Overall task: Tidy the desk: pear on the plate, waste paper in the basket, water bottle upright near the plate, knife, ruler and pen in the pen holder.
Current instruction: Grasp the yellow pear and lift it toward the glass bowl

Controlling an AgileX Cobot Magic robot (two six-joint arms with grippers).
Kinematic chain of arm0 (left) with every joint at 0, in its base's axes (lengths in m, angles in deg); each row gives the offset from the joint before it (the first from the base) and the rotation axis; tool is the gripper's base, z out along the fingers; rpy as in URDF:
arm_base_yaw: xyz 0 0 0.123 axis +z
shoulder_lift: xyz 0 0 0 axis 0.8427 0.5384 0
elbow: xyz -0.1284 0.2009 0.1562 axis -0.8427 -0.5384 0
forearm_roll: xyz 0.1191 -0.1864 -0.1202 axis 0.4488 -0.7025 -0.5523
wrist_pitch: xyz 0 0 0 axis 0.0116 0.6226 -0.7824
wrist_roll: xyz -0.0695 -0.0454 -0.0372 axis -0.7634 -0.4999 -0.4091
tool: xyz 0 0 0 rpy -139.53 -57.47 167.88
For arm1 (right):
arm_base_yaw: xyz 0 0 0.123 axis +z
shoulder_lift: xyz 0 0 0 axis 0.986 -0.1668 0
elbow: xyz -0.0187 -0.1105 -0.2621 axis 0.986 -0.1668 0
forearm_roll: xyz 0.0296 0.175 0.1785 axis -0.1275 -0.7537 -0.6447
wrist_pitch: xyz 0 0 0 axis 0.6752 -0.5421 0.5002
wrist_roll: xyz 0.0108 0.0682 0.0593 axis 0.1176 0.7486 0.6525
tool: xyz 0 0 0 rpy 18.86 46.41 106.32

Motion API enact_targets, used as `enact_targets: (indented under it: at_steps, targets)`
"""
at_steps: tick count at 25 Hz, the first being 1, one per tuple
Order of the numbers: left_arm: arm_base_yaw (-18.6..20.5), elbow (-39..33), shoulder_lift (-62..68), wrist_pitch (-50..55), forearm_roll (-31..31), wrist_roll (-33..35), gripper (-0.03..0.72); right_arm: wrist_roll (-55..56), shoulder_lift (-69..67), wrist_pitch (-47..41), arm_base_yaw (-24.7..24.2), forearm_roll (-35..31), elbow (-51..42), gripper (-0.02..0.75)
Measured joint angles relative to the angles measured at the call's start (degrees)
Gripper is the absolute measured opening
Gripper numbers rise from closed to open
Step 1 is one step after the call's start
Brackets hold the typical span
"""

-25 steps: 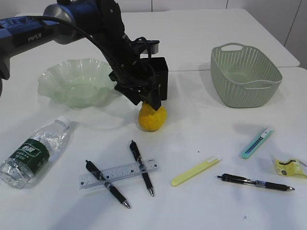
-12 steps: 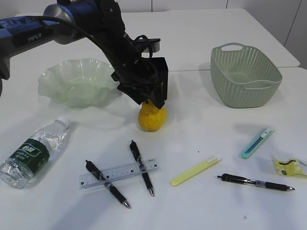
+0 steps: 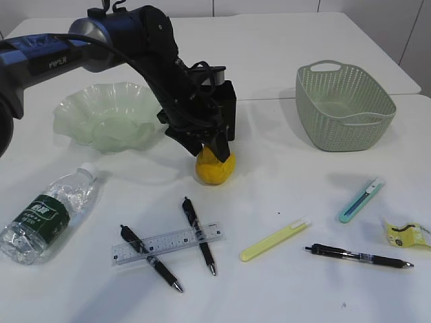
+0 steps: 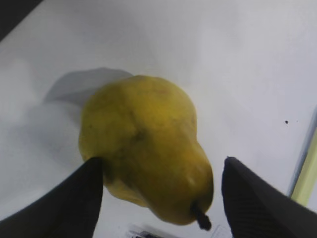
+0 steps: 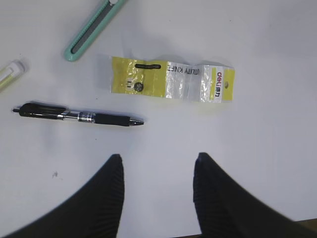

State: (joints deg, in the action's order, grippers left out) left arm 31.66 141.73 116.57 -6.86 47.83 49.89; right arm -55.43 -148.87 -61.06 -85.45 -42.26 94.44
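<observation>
The left gripper [image 4: 161, 191], spread around the pear [image 4: 146, 146] on the counter [image 3: 283, 182], looked poised to close, then carry it to the plate [image 3: 108, 114].

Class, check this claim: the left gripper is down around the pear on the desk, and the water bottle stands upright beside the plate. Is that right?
Not quite. The left gripper is indeed down around the pear on the desk, but the water bottle lies on its side in front of the plate, not upright. The exterior view shows it.
</observation>
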Motion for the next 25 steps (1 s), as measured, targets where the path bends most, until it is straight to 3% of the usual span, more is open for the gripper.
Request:
enact_targets:
  at_steps: [12, 21, 25]
  targets:
    - [0.00, 0.00, 0.00, -1.54, 0.86, 0.00, 0.449, 0.00, 0.00, 0.00, 0.00, 0.00, 0.00, 0.371]
    - [0.00, 0.22, -0.21, -0.16, 2.92, 0.00, 0.291, 0.00, 0.00, 0.00, 0.00, 0.00, 0.00, 0.370]
    - [0.00, 0.22, -0.21, -0.16, 3.04, 0.00, 0.257, 0.00, 0.00, 0.00, 0.00, 0.00, 0.00, 0.371]
